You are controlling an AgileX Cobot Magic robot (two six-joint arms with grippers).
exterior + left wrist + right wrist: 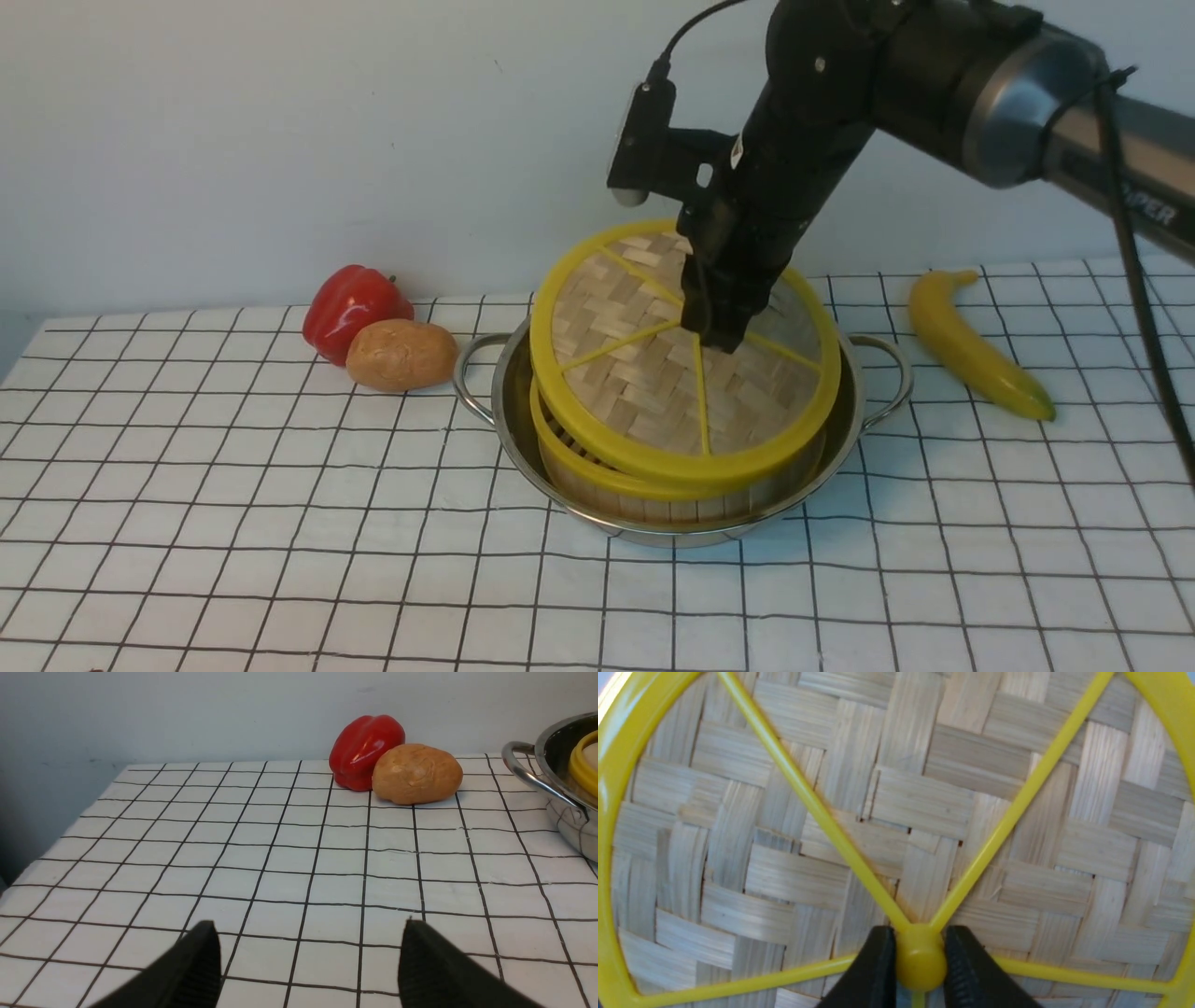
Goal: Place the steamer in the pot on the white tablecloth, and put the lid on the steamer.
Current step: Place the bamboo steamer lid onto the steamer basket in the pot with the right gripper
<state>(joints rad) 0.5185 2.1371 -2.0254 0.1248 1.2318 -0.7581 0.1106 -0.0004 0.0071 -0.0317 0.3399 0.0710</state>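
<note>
— Front view, item one?
— You have the lid (pixel 653 373), tilted over the steamer (pixel 597 481), inside the pot (pixel 516 411) on the white tablecloth (pixel 280 523).
— Left wrist view?
— Your left gripper (pixel 309 927): jaws wide, empty.
— Right wrist view?
— Your right gripper (pixel 920 934): fingers (pixel 873 970) clamped on the lid's knob (pixel 920 963).

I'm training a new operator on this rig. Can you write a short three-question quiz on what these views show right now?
1. True or false: the steamer already sits inside the pot.
2. Which part of the lid does the right claw grip? A) the yellow rim B) the centre knob C) a spoke
3. Fill in: the left claw hangs over the tablecloth, ____ and holding nothing.

Key: 1 true; 2 B; 3 open.
</note>
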